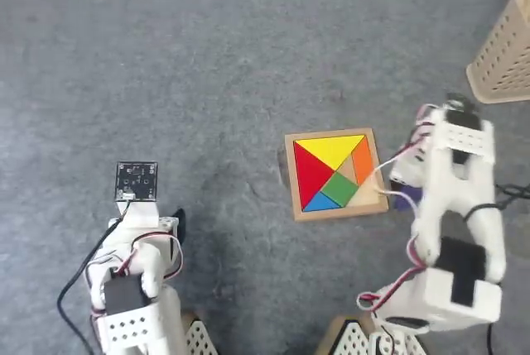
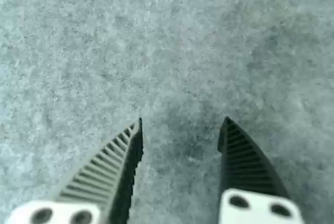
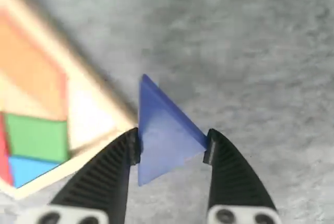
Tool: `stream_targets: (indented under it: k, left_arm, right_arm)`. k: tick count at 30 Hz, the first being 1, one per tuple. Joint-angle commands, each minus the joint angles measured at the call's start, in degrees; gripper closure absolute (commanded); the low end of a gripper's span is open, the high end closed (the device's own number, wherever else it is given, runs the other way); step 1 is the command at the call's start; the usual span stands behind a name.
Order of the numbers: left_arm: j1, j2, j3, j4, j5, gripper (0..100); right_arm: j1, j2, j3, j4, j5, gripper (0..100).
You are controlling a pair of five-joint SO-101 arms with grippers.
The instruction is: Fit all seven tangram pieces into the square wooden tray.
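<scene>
We see the right gripper (image 3: 172, 143) clamped on a blue triangle (image 3: 162, 130), held just beside the wooden tray (image 1: 290, 175), near its bare corner. Yellow, red, orange, green and light-blue pieces (image 1: 331, 152) lie inside the tray. The left gripper (image 2: 182, 122) hangs open over the grey counter (image 1: 207, 82), well apart.

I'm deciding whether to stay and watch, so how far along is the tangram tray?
Mostly done: the yellow triangle, red triangle, orange piece, green square and light blue piece lie in the wooden tray. In hand: the right arm holds the dark blue triangle in its jaws, beside a tray corner. Left: seating it in what looks like the bare gap at that corner, and a seventh piece in the small gap between yellow, orange and green.
</scene>
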Motion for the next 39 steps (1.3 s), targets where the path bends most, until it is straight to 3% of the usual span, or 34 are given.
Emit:
stream_targets:
  k: [1,9,18,26,39]
  left_arm:
    - [-0.3,-1.0,-0.2,0.4,0.4,77]
    - [-0.3,-1.0,-0.2,0.4,0.4,77]
    - [-0.3,-1.0,-0.2,0.4,0.4,77]
    - [-0.3,-1.0,-0.2,0.4,0.4,77]
    - [-0.3,-1.0,-0.2,0.4,0.4,77]
  right_arm:
    - [-5.0,-4.6,-0.4,-0.1,-1.8,90.7]
    - [-12.4,2.2,-0.5,-6.7,-10.5,90.8]
    - [-13.0,6.8,-2.6,-6.5,-16.4,90.7]
    - [-16.8,6.6,-2.4,-6.4,-14.6,90.6]
    - [-16.3,6.5,-2.6,-6.4,-14.0,90.6]
